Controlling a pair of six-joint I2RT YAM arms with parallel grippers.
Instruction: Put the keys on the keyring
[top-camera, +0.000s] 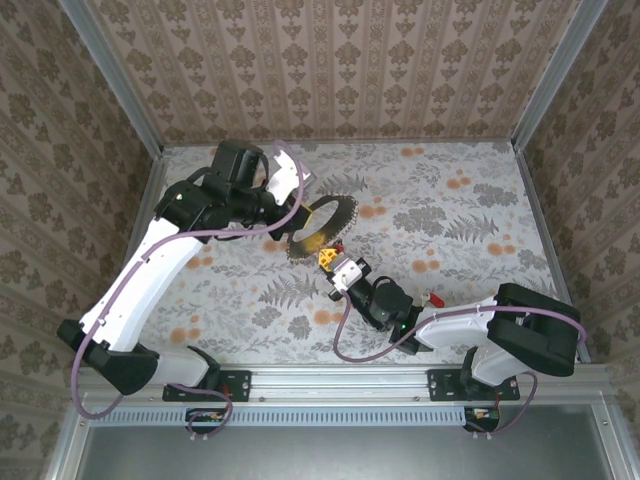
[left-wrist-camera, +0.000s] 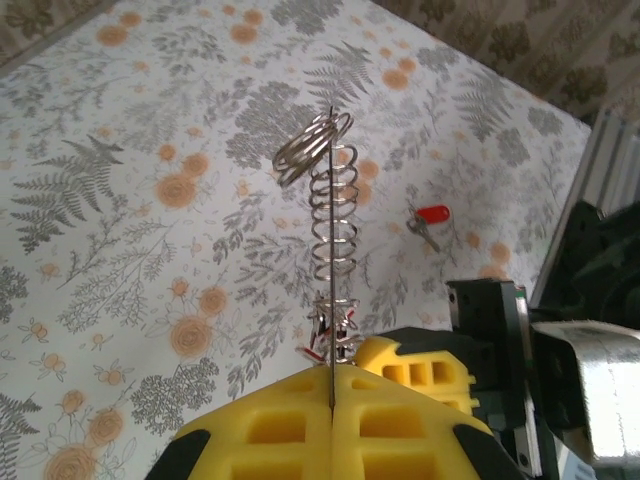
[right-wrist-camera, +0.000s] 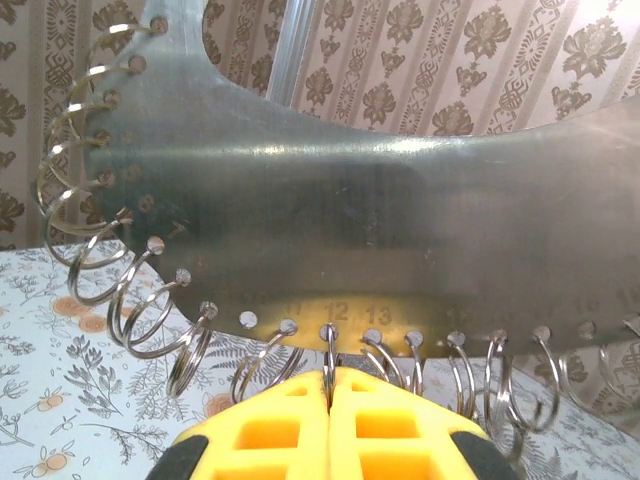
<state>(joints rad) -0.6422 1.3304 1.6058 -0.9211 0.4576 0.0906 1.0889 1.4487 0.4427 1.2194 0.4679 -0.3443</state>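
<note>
Left gripper (left-wrist-camera: 331, 400) is clamped shut on the keyring (right-wrist-camera: 400, 200), which is held upright over the middle of the table (top-camera: 450, 200), apparently so that its rim is offered rightwards. Along that rim small wire loops (right-wrist-camera: 150, 300) are threaded through punched holes; whether any key is hung on them cannot be told. Farther right, the right gripper (right-wrist-camera: 329, 395) is closed at the hoop's near edge, on or beside one loop, and a red-headed key (left-wrist-camera: 432, 214) is seen lying on the table, near and right, well apart from the hoop.

The left arm (top-camera: 150, 265) arches forward then right, the right arm (top-camera: 455, 325) reaches low leftward, with left gripper (left-wrist-camera: 331, 398) and right gripper (right-wrist-camera: 329, 388) clamped shut.
</note>
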